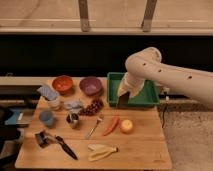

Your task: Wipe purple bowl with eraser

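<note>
The purple bowl (90,85) sits upright near the back edge of the wooden table (142,150), just right of the orange bowl (62,84) and just left of the green tray (150,98). Nothing touches it.

In the camera view the white arm (170,76) reaches in from the right, runs up and leftward to a rounded elbow above the tray, then bends sharply down. Its wrist hangs over the left half of the tray, and the gripper (123,100) points down toward the tray's front left corner. The jaws are closed on the eraser (122,104), a dark block that hangs nearly upright below the wrist. The eraser is over the tray's edge, right of the purple bowl and apart from it.

A bunch of grapes (93,106) lies in front of the bowl, with a grey cloth (75,105) to its left. Nearer the front are a small metal cup (73,120), a blue cup (47,118), a carrot (112,125) and a yellow-orange fruit (127,126). A banana (101,151) and a black-handled tool (59,143) lie closest to the front edge
</note>
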